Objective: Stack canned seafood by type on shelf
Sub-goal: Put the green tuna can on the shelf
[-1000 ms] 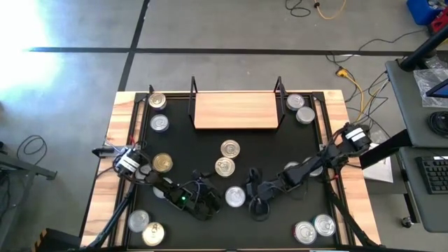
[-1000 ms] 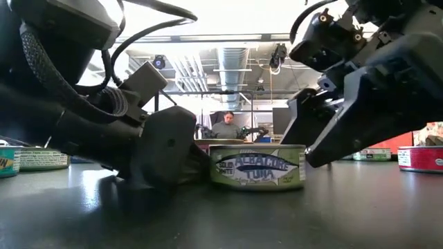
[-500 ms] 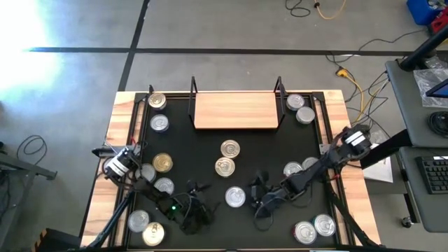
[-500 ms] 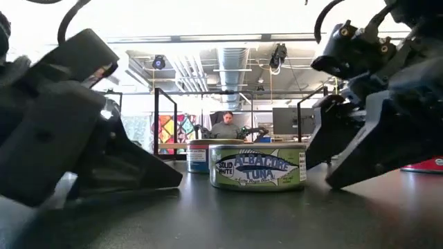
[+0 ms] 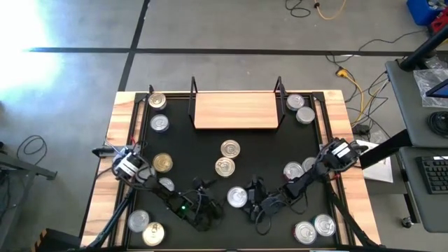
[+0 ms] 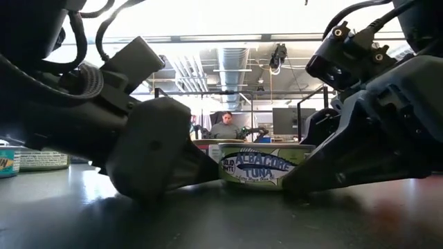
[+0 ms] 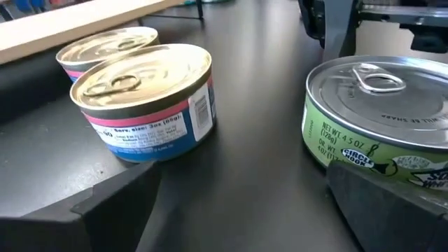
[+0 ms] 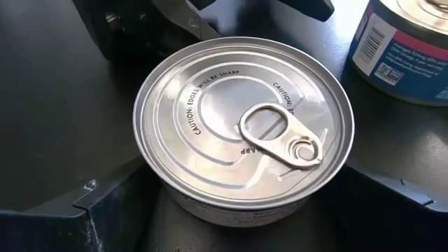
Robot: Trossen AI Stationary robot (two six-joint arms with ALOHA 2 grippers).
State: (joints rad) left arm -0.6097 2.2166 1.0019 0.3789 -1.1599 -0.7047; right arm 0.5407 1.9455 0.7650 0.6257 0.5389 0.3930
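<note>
Green-labelled tuna tin (image 5: 236, 197) near the table's front edge, well short of the shelf (image 5: 236, 110), flanked by right gripper (image 5: 257, 204) and left gripper (image 5: 203, 210), both spread wide, holding nothing. Probably rigid, dense, slick-walled; best pinched across curved sides below the rim.

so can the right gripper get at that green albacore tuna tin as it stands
Probably yes. The right gripper is open, low beside the green tuna tin, which sits between its fingers in the right wrist view. The left gripper crowds the other side.
</note>
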